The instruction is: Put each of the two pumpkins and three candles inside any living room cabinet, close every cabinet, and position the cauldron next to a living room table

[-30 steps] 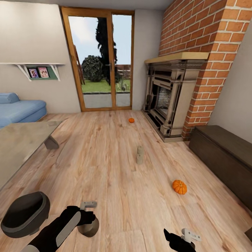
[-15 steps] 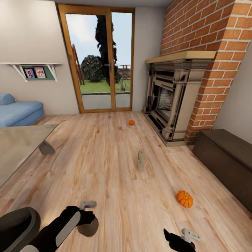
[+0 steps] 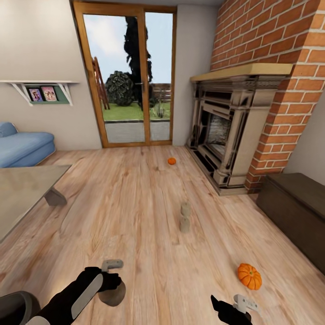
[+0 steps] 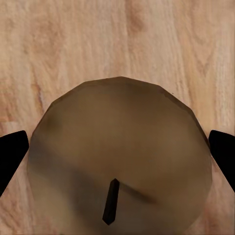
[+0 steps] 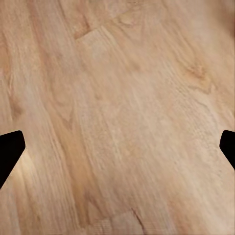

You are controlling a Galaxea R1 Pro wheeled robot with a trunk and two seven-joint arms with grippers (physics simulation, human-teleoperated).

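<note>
My left gripper point(image 3: 112, 283) is shut on a squat brown candle point(image 3: 113, 296); in the left wrist view the candle point(image 4: 117, 127) with its dark wick sits between the two black fingertips point(image 4: 12, 154). My right gripper point(image 3: 243, 308) hangs open over bare floor, nothing between its fingers point(image 5: 10, 147). One orange pumpkin point(image 3: 249, 276) lies on the floor ahead to the right, a second pumpkin point(image 3: 171, 160) far off near the fireplace. Two pale candles point(image 3: 184, 218) stand mid-floor, one behind the other. The dark-brown cabinet point(image 3: 295, 205) runs along the right wall, shut. The dark cauldron point(image 3: 13, 307) shows at the lower left corner.
A grey table point(image 3: 22, 187) stands at the left, a blue sofa point(image 3: 25, 146) behind it. The brick fireplace point(image 3: 230, 135) fills the right back corner, and a glass door point(image 3: 131, 76) is straight ahead. Wooden floor stretches between.
The whole view has shifted as the camera moved forward: cauldron, table and near pumpkin have slid toward the picture's lower edge. Both arms keep their place in the picture, the candle still in the left gripper.
</note>
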